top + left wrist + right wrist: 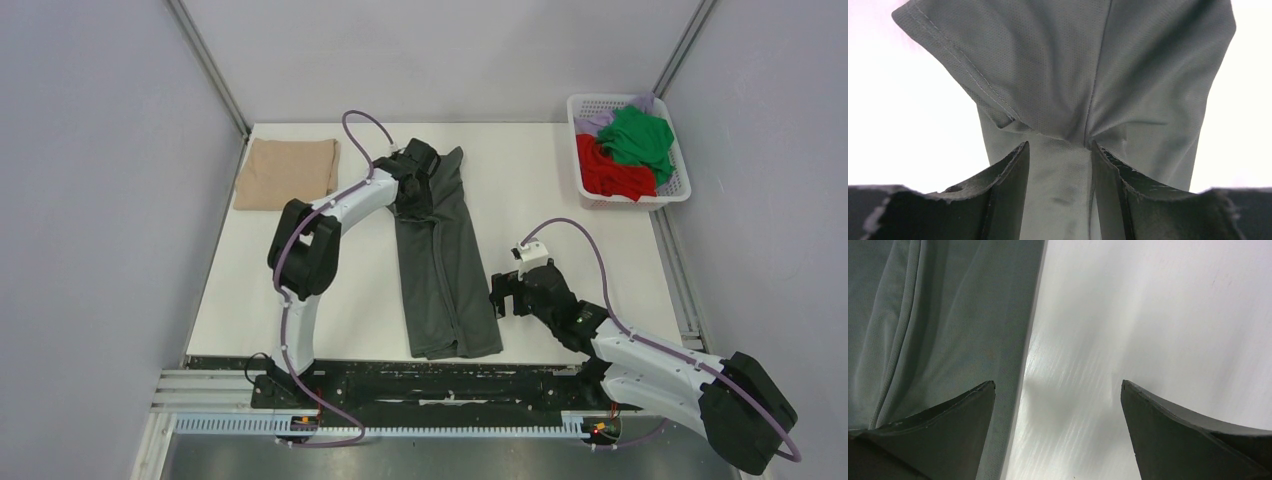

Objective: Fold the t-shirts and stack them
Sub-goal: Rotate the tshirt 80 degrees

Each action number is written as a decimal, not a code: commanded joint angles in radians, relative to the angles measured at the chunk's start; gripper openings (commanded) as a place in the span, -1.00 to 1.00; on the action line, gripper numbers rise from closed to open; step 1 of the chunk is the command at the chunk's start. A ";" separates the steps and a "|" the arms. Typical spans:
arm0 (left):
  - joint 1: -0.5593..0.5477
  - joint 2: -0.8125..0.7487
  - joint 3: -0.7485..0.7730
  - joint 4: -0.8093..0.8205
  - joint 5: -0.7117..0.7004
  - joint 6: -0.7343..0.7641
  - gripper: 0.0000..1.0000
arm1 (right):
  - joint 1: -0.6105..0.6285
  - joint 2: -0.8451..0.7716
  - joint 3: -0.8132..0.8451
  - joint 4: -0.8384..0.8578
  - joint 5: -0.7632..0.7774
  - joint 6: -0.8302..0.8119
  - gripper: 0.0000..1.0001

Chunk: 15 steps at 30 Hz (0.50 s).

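Note:
A dark grey t-shirt (442, 265) lies folded into a long strip down the middle of the white table (560, 200). My left gripper (418, 172) is at the strip's far end and is part open at a bunched part of the grey cloth (1060, 170), which fans out beyond the fingertips. My right gripper (503, 294) is open and empty, just right of the strip's right edge, low over the table; in the right wrist view (1058, 390) the shirt's edge (948, 340) passes under the left finger. A folded tan t-shirt (287, 172) lies at the far left.
A white basket (680, 180) at the far right corner holds red, green and lilac shirts. Grey walls enclose the table on the left, back and right. A black rail runs along the near edge.

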 commanded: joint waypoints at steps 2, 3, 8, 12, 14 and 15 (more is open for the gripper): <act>-0.008 -0.053 -0.017 0.077 0.025 -0.035 0.11 | -0.005 0.000 0.003 0.035 -0.006 -0.018 0.96; -0.009 -0.047 -0.013 0.084 0.031 -0.034 0.11 | -0.005 0.002 0.005 0.036 -0.008 -0.019 0.96; -0.007 0.012 0.070 0.069 -0.005 0.001 0.16 | -0.005 0.007 0.016 0.036 -0.014 -0.028 0.96; 0.006 0.047 0.162 0.060 -0.011 0.055 0.30 | -0.010 0.012 0.034 0.065 -0.005 -0.035 0.96; 0.009 0.036 0.164 0.069 -0.023 0.058 0.67 | -0.018 0.033 0.074 0.102 -0.004 -0.031 0.96; 0.010 0.029 0.159 0.079 -0.022 0.059 0.95 | -0.022 0.052 0.100 0.125 -0.005 -0.035 0.96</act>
